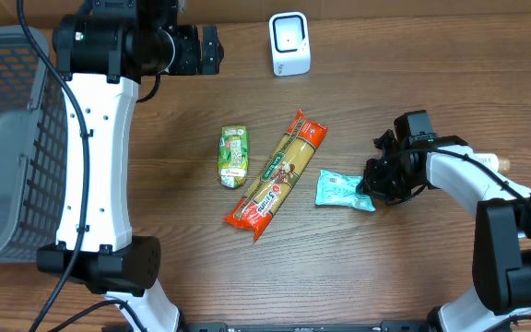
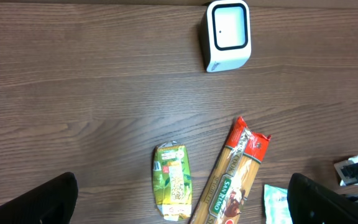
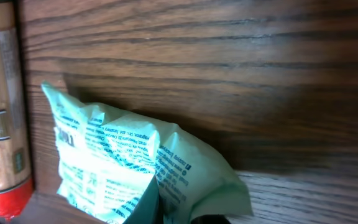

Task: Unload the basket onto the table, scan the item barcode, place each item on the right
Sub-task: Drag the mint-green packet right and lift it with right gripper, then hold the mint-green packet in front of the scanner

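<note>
Teal packet [image 1: 339, 190] is being pinched at its right end by the right claw [image 1: 370, 188]; barcode scanner [image 1: 289, 43] is sitting upper-centre, left claw [image 1: 215, 48] gaping wide.

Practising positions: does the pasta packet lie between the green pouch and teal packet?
Yes, the green pouch flanks the pasta packet, the teal packet lying opposite.

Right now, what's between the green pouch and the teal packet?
The spaghetti pack, lying diagonally between pouch and packet; the overhead view shows it.
</note>
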`<state>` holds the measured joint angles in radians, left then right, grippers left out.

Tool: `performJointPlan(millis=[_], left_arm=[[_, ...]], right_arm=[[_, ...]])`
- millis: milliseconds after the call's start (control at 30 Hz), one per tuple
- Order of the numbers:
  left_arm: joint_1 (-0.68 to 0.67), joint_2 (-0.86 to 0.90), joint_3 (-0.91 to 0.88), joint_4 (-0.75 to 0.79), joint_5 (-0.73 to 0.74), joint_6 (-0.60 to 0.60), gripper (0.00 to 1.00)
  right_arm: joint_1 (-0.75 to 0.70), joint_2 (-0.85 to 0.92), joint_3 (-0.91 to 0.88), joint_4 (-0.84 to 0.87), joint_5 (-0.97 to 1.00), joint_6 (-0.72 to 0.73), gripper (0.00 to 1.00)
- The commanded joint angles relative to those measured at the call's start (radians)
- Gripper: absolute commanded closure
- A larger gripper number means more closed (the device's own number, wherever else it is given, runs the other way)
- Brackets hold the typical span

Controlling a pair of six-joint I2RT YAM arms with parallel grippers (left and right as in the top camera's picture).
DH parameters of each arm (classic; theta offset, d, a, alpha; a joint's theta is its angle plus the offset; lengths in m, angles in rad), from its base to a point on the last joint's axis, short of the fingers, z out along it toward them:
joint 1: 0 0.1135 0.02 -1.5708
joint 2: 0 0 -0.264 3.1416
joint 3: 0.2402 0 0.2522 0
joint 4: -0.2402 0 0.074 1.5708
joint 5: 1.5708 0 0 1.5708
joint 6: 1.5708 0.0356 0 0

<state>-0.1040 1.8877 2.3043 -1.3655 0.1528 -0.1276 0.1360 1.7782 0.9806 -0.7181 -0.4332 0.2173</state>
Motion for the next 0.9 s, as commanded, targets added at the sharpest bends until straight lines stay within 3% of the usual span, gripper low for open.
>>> performJointPlan(millis=[0,133,267,500,867], left_arm=[[-0.001,0.005,0.006,0.001,-0.006,0.016,0.0],[-0.001,0.005,0.006,0.001,-0.006,0.016,0.0],[-0.001,0.005,0.006,0.001,-0.006,0.016,0.0],[-0.001,0.005,0.006,0.001,-0.006,0.016,0.0],[-0.001,0.005,0.006,0.001,-0.006,0.016,0.0]], right_arm=[[-0.011,0.016,0.048,-0.006,-0.093,-0.032,0.96],[-0.019,-0.023,0.146,-0.025,-0.287,-0.13,0.96],[-0.019,-0.09,0.23,-0.036,-0.356,-0.143,0.96],[-0.019,-0.258,0.344,-0.096,-0.303,-0.14,0.96],[-0.019,-0.384,0.352,-0.159,-0.18,-0.14,0.96]])
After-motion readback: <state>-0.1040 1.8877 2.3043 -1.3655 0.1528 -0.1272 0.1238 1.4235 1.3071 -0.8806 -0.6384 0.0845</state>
